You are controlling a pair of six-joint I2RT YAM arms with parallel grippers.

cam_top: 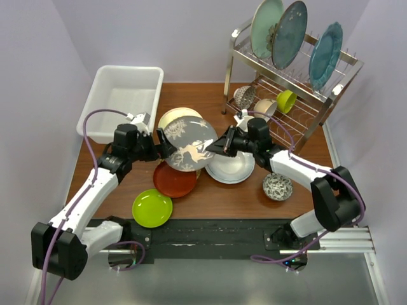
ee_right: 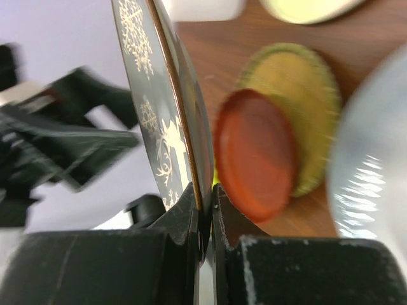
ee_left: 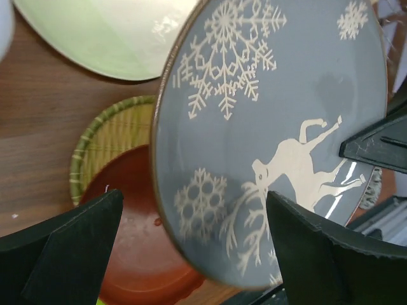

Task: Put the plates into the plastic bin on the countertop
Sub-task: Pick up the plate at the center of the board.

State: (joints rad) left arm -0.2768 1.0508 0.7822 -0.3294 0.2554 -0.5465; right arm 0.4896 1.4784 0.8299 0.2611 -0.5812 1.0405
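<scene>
Grey plate (cam_top: 189,144), glossy and printed with white snowflakes and a leaping deer, hangs tilted above the middle of the counter (cam_top: 216,197), its thin brown rim clenched between my right fingers (ee_right: 191,219). My left fingers (cam_top: 164,142) are released, spread wide at the plate's opposite edge; I cannot tell whether they touch it. Nearest my bases a smooth lime green plate (cam_top: 152,208) lies flat on the reddish wood grain. Just beyond it a red-brown plate (cam_top: 173,181) rests on a woven yellow plate (ee_left: 108,136), both partly under the lifted one. To the right sit a small patterned bowl (cam_top: 278,186) and a shiny white plate (cam_top: 232,168). Farther back lies a cream plate (cam_top: 175,116). At the far left stands the white plastic bin (cam_top: 95,101), with rounded corners, and at the far right a steel wire rack (cam_top: 299,108) holding teal glazed plates (cam_top: 266,27) upright.
</scene>
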